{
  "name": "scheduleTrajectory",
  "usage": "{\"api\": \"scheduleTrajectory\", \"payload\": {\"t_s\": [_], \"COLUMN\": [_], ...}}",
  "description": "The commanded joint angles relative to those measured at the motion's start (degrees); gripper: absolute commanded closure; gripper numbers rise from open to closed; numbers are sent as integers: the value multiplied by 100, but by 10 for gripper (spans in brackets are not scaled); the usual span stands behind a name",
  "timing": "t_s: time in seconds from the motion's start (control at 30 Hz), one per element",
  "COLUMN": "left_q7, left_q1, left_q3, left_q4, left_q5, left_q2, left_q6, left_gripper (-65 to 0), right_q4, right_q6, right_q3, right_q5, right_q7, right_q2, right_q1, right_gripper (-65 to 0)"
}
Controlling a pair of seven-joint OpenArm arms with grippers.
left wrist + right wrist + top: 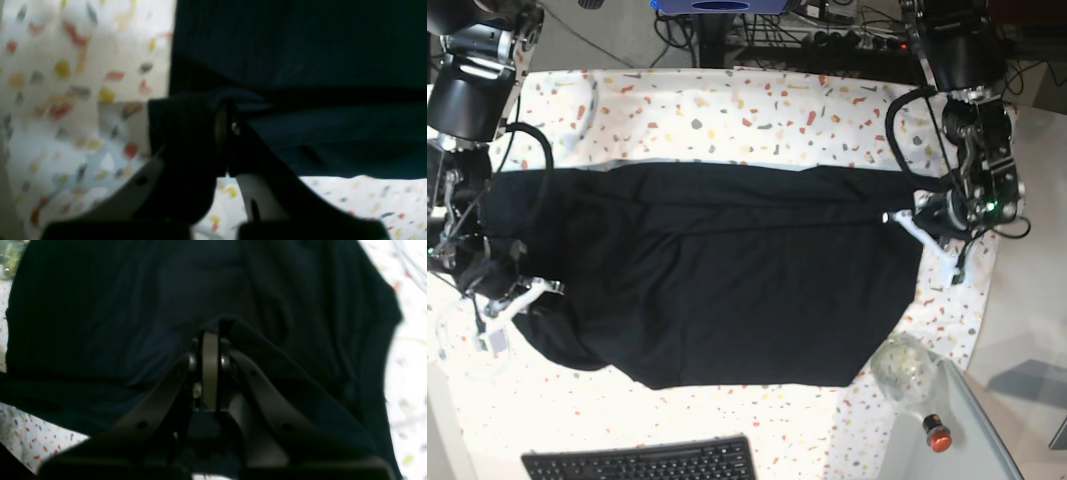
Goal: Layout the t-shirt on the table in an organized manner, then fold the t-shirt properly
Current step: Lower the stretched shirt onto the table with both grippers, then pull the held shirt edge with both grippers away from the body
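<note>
- Fingers [200,140] of the left gripper [227,133] pressed together, a fold of the t-shirt [300,50] pinched between them; dark cloth wraps over the tips in the left wrist view.
- Fingers [173,380] of the right gripper [210,350] likewise clamped, a peak of black fabric standing up between the pads.
- Base view: left gripper [917,222] grips the shirt edge at 3 o'clock; right gripper [512,290] grips the opposite edge near 9 o'clock.
- Judgement: both grips sit at opposite ends so the arms can pull the cloth taut between them and flatten it, the layout step, with folding not yet begun.
- T-shirt [717,270] lies spread across the middle of the table [757,110], upper band fairly straight, lower edge toward 6 o'clock uneven, a bunched lobe at 8 o'clock by the right gripper.
- Speckled table cloth shows bare at 12 o'clock and along the 6 o'clock strip.
- Count: one t-shirt, two grippers, both occupied.
- Also one black keyboard [642,463] at 6 o'clock, just clear of the shirt hem.
- One clear rounded object [900,368] at 5 o'clock, and one small red-capped item [938,434] beyond it; what they are, cannot tell.
</note>
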Motion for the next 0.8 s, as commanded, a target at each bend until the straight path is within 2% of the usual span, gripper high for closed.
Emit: {"api": "scheduleTrajectory", "payload": {"t_s": [0.0, 0.57, 0.6, 0.67, 0.77], "left_q7": [-75, -84, -84, -93, -93], "left_q1": [-104, -271, -271, -271, -421], "left_q3": [-8, -87, -87, -149, -430], "left_q4": [33, -196, -187, -152, -178], "left_q5": [-31, -31, -31, -75, -93], "left_q2": [-50, -23, -23, -23, 3], "left_q6": [1, 1, 1, 1, 1], "left_gripper": [0, 0, -84, -295, -522], "right_q4": [9, -176, -176, -149, 106], "right_q6": [23, -3, -3, -3, -3], "right_q3": [-36, -54, -45, -45, -45], "right_q5": [74, 83, 100, 109, 109], "right_q7": [177, 327, 327, 327, 327], "right_q2": [98, 98, 98, 98, 89], "right_q1": [131, 139, 139, 139, 25], "right_gripper": [0, 0, 0, 0, -177]}}
